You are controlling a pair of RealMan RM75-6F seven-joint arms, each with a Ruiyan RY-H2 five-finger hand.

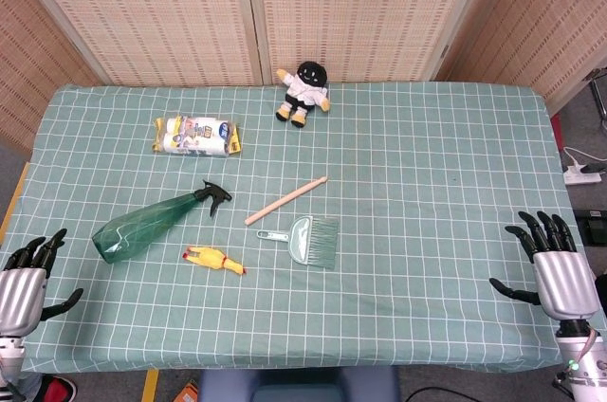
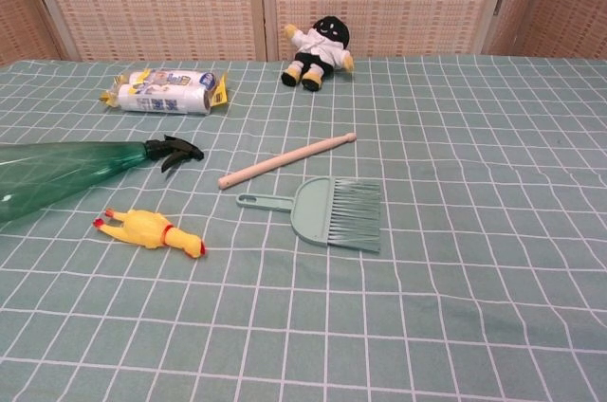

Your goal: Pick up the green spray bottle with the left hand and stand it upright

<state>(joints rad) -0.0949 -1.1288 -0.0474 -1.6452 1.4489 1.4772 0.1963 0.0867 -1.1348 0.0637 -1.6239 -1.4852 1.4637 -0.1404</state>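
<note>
The green spray bottle (image 1: 152, 224) lies on its side on the checked cloth, its black nozzle (image 1: 216, 195) pointing to the upper right. The chest view shows the bottle (image 2: 66, 174) stretching to the left edge. My left hand (image 1: 24, 281) hovers at the table's front left corner, fingers spread, holding nothing, well left of and below the bottle. At the front right corner my right hand (image 1: 557, 269) is also spread and empty. Neither hand shows in the chest view.
A yellow rubber chicken (image 1: 214, 260) lies just below the bottle. A wooden stick (image 1: 285, 200) and a teal brush (image 1: 313, 240) sit to its right. A pack of rolls (image 1: 195, 137) and a black doll (image 1: 303, 92) lie farther back.
</note>
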